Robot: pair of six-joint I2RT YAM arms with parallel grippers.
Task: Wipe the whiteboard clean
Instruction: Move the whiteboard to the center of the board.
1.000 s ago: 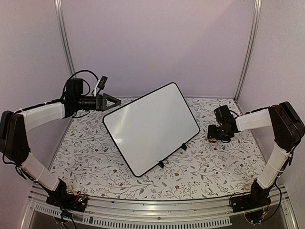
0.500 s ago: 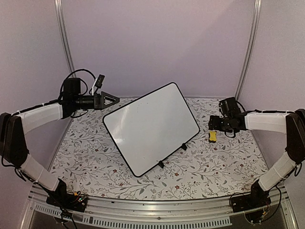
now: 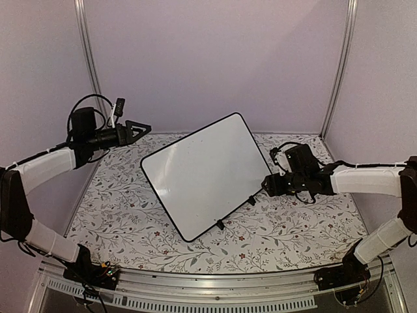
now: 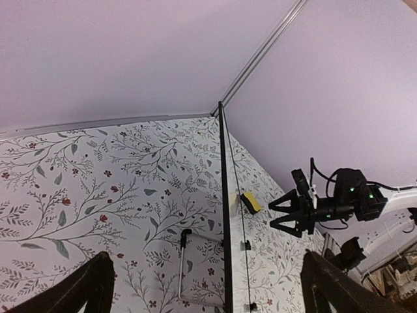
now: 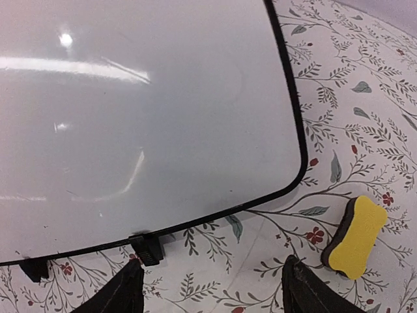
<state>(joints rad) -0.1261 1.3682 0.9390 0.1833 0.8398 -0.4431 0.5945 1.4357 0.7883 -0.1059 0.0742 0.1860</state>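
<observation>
The floral-printed desk (image 3: 280, 231) fills the floor of the cell. At its middle stands the whiteboard (image 3: 205, 173), a white board with rounded corners in a thin black frame. It is turned on a diagonal and leans back on its stand. Its face shows white, with only soft glare streaks in the right wrist view. In the left wrist view it shows edge-on as a thin black line, with a slim metal prop (image 4: 184, 264) behind it.

The left arm (image 3: 45, 163) is lifted at the rear left, well apart from the board. The left jaws are released, their fingers (image 4: 91, 283) spread wide with nothing between them.

The right arm (image 3: 365, 179) reaches in low from the right. The right jaws hang just off the board's lower right edge, parted and empty, their fingers (image 5: 127, 290) on either side of bare desk.

A yellow, bone-shaped eraser (image 5: 355, 236) with a dark backing lies on the desk near the board's lower right corner, apart from the frame and beside the right jaws.

Small black feet (image 5: 146, 248) clip the board's bottom edge.
</observation>
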